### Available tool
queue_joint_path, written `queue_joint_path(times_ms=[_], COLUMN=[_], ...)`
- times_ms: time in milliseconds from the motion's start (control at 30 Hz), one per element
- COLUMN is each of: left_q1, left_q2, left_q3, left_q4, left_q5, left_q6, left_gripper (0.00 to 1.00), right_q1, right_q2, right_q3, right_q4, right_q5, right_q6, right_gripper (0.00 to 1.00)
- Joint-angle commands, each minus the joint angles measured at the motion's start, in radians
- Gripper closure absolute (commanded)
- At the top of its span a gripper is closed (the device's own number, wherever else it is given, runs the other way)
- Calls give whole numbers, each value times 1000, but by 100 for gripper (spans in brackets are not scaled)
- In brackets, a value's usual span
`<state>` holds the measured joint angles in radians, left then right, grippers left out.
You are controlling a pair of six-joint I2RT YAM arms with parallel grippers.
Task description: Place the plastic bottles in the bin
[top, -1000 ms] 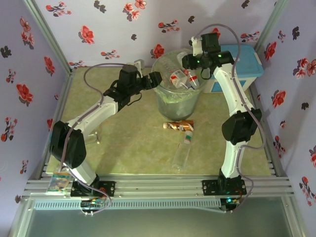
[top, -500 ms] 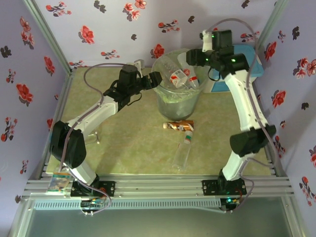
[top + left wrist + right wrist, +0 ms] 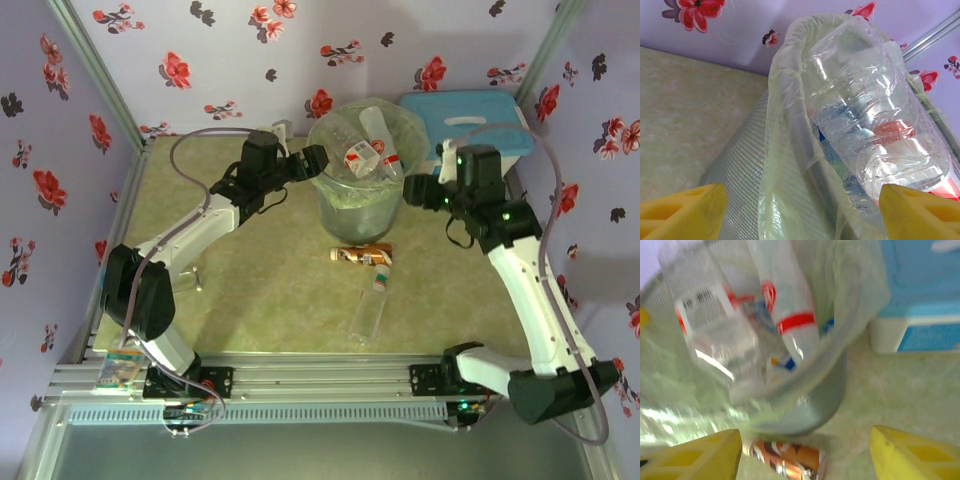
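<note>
Left tool (image 3: 314, 160) and right tool (image 3: 415, 190) stood apart, empty, by the bin (image 3: 360, 212); next, the brown bottle (image 3: 362, 255) below it probably needed grasping.

box (image 3: 480, 108): white, light-blue lid, back right | table (image 3: 270, 295): green marbled | walls (image 3: 230, 60): floral

Blurry brown bottle (image 3: 790, 459), edge-cropped
</note>
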<state>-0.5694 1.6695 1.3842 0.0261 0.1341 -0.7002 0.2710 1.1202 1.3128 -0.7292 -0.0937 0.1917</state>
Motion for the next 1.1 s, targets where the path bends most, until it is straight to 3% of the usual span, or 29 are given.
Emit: queue_joint_path(times_ms=[0,100,233,500,767,1067], left_q1=[4,14,24,39,61,66], left_q2=[33,51,69,42,27,38], left_q3=[21,28,38,71,79,90], left_q4=[-31,-25,-11,-48,-66,-70], left_q5=[2,5,8,18,18,24], left_q6=[39,34,29,54,60,55], left_gripper=[20,20,20,19,19,19], right_q1=[5,36,144,364,481,513], right_q2=[-70,-100,-87,28,143,375], right_q3=[-112,-235,-367,-432,-403,-275], right_q4=[62,95,188,273,254,104], right_q5=[-78,-111,-55,86,188,307], right_q6=[-5,13,42,-156,-382,-556], right_gripper=[33,34,34,32,26,22])
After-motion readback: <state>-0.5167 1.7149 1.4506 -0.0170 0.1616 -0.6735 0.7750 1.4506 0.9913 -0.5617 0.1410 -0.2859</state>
